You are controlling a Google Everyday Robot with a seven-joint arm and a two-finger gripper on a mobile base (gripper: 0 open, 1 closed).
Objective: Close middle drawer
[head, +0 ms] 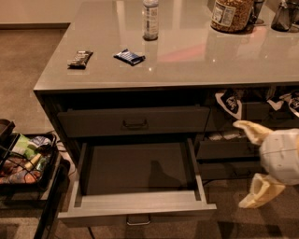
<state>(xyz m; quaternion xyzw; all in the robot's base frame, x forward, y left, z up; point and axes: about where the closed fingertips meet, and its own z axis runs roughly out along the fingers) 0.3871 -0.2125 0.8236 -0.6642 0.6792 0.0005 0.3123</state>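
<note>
The middle drawer (138, 205) is a wide dark grey drawer pulled far out from the cabinet. Its bare grey inside (138, 168) is empty, and a small metal handle (138, 220) hangs under its front. My gripper (239, 164) is to the right of the drawer, in front of the narrower right-hand drawers. Its cream fingers (247, 130) are spread wide apart and hold nothing. It is not touching the drawer.
The wide top drawer (134, 122) above is shut. Narrower drawers (224, 149) on the right hold packets. The countertop (187, 60) carries a bottle (150, 18), two snack bars (129, 56) and a jar (231, 14). A black cart with items (23, 161) stands at the left.
</note>
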